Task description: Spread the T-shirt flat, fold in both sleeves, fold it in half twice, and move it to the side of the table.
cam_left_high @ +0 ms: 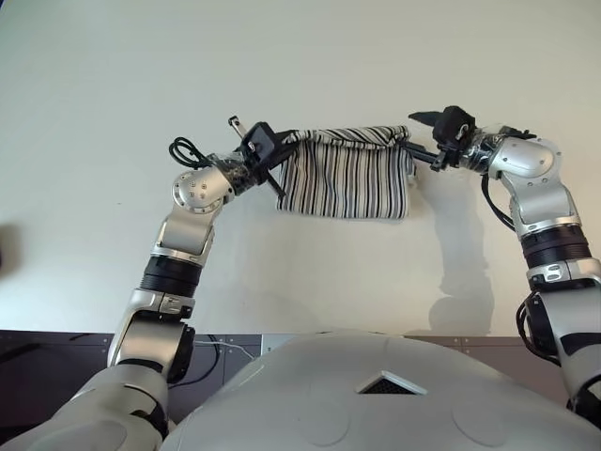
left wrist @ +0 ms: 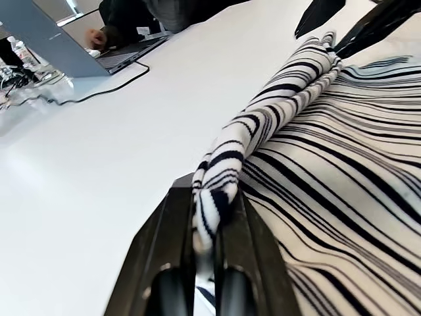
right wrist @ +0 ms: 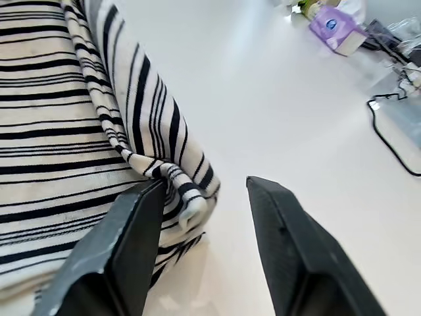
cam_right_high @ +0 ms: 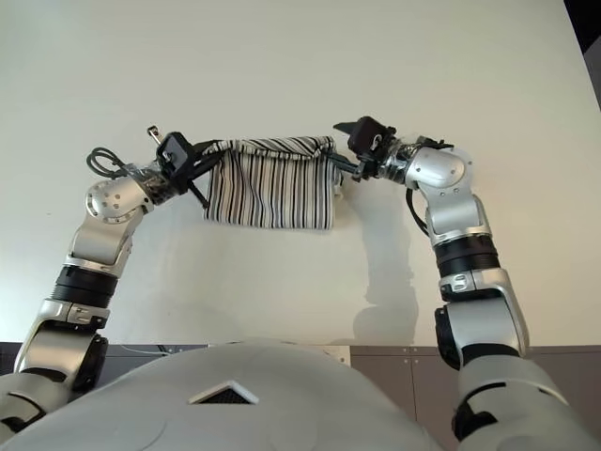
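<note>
Head cams first: the black-and-white striped fabric T-shirt [cam_left_high: 347,178] sits as a folded rectangle in the middle of the plain white table [cam_left_high: 141,75], right between the two arms. The left gripper [cam_left_high: 272,155] is at its far left corner and the right gripper [cam_left_high: 420,150] is at the far right corner. The far edge looks bunched up. I honestly can't count the layers from up here, so I can't say which fold it's on.

Left wrist cam: that claw is clamped tight on a twisted corner of the T-shirt, with cloth squeezed between both fingers [left wrist: 174,230].

Right wrist cam: these jaws are spread wide with nothing in them. The hem corner curls up against one finger [right wrist: 131,230], and the other finger stands off over bare table.

What could go wrong, imo: only one corner is actually held. If the left arm lifts or drags now, the free side stays put and the bundle skews or unrolls. If the right claw closes where it is, it might nip just the outer layer, or nothing at all.

Writing-wise, the small purple packet [right wrist: 335,26] near the far table edge has print on it, but it's too tiny to read. There's nothing legible on the grey laptop [left wrist: 39,39], and I can't see a logo on the T-shirt.
</note>
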